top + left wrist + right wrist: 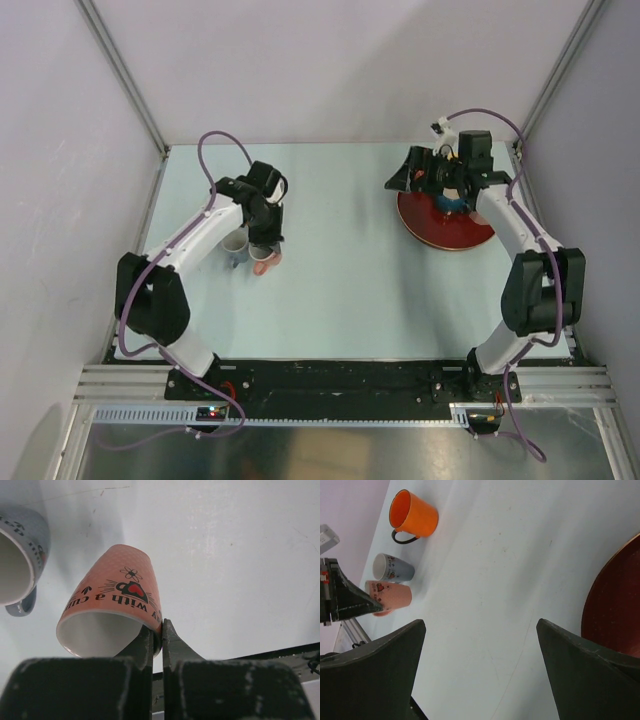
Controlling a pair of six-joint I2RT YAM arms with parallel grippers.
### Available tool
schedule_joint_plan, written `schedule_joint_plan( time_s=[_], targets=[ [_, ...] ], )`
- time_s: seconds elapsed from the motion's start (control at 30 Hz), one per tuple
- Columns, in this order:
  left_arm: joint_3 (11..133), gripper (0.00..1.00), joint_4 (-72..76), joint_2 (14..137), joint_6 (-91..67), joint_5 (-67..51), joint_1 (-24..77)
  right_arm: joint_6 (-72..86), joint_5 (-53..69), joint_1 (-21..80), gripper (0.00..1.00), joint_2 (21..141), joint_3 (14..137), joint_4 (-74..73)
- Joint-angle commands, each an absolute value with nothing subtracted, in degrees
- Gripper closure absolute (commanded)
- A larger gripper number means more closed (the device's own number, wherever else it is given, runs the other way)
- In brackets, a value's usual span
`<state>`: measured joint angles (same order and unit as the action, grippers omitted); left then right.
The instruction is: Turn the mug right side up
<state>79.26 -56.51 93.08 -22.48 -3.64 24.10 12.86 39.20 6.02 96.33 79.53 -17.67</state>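
Left gripper (159, 630) pinches the pink mug (115, 597) by its rim; rotate slowly, base downward. Right gripper (482, 665) gapes, empty.

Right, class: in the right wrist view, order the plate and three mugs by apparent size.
1. red plate, though cropped
2. orange mug
3. grey mug and pink mug: too alike to rank, the pink one partly hidden

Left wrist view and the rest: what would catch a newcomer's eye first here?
The pink mug stands out: tilted, rim pinched by the left gripper with jaws shut, beside a grey mug. Across the table, the right gripper hangs with jaws wide open by a dark red plate.
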Motion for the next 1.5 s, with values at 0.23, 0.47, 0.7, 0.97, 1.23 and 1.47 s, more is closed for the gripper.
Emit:
schedule_joint_plan(
  time_s=[0.23,0.47,0.7,0.97,1.23,1.47],
  targets=[
    [82.81,1.0,-54.29,97.04,-24.21,-2.01,24.87,9.51,37.05,7.1,0.01,85.95,73.31,-16.96],
    [87.69,1.0,-53.81,103.02,-22.68,-2.63,24.6,9.36,37.17,7.02,0.0,83.74,71.47,-16.77],
    [86.97,1.0,-55.09,104.76,-23.85,-1.08,24.64,9.32,37.87,6.89,0.0,83.39,71.3,-16.35],
    [87.52,1.0,-57.95,105.85,-25.35,6.42,24.97,9.76,38.29,5.83,0.01,84.15,71.29,-16.55],
    [89.64,0.82,-58.52,108.58,-24.68,5.28,25.18,10.34,38.18,5.81,0.01,84.78,71.3,-15.83],
    [91.51,0.53,-58.61,108.36,-23.38,3.36,24.91,10.03,38.32,5.59,0.01,85.22,71.5,-16.18]
  ],
)
